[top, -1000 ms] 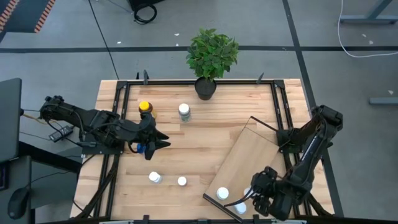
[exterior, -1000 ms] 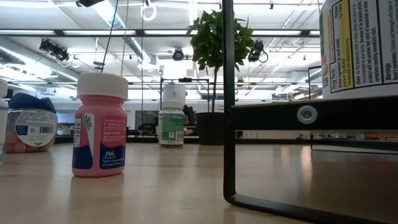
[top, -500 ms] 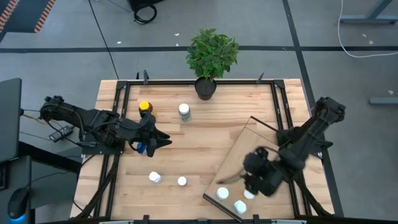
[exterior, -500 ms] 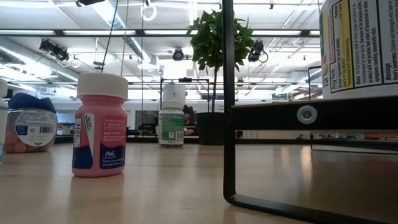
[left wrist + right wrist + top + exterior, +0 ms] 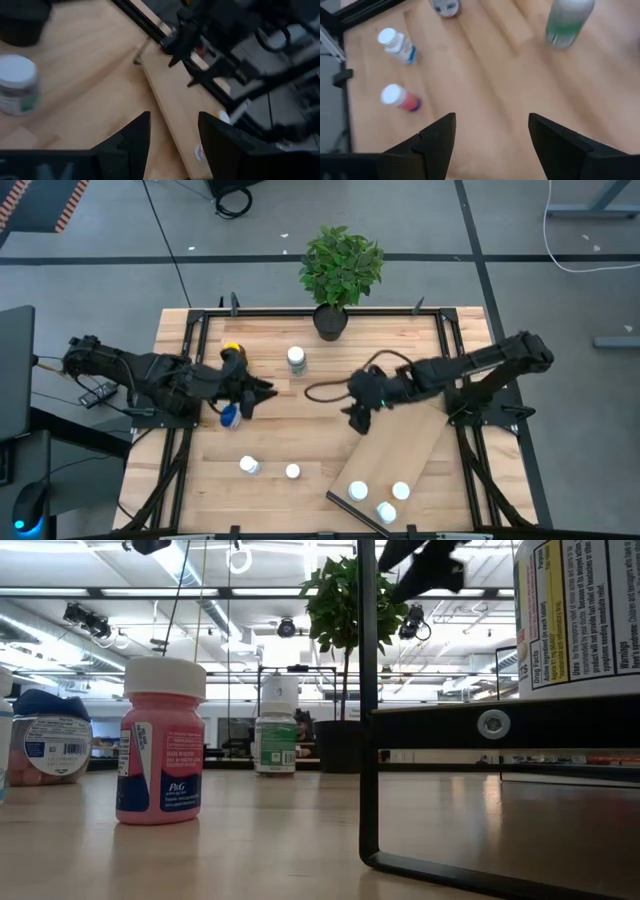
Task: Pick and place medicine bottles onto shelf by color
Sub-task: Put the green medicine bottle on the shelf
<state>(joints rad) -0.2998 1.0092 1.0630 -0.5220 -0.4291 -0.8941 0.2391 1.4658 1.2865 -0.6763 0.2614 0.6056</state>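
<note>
My left gripper [image 5: 262,392] is open and empty, above the table's left part, between the amber yellow-capped bottle [image 5: 232,352] and the blue-capped bottle [image 5: 228,417]. My right gripper [image 5: 353,418] is open and empty, above the table's middle at the shelf's far left corner. The shelf [image 5: 400,442] lies at the right and carries three white-capped bottles [image 5: 358,491] at its near end. A green-labelled white bottle [image 5: 296,358] stands upright at the far middle. Two white-capped bottles [image 5: 248,465] [image 5: 292,471] stand near the front edge; the right wrist view shows them as blue-labelled [image 5: 397,45] and pink [image 5: 400,97].
A potted green plant [image 5: 340,270] stands at the far edge's middle. A black frame [image 5: 200,330] runs round the tabletop. A dark cable [image 5: 325,390] loops off my right arm. Bare wood lies between the green-labelled bottle and the shelf.
My right gripper has risen from the shelf's near end and swung across the shelf toward the table's middle and far side, empty. My left gripper has gone a little toward the far edge. The bottles stand where they were.
</note>
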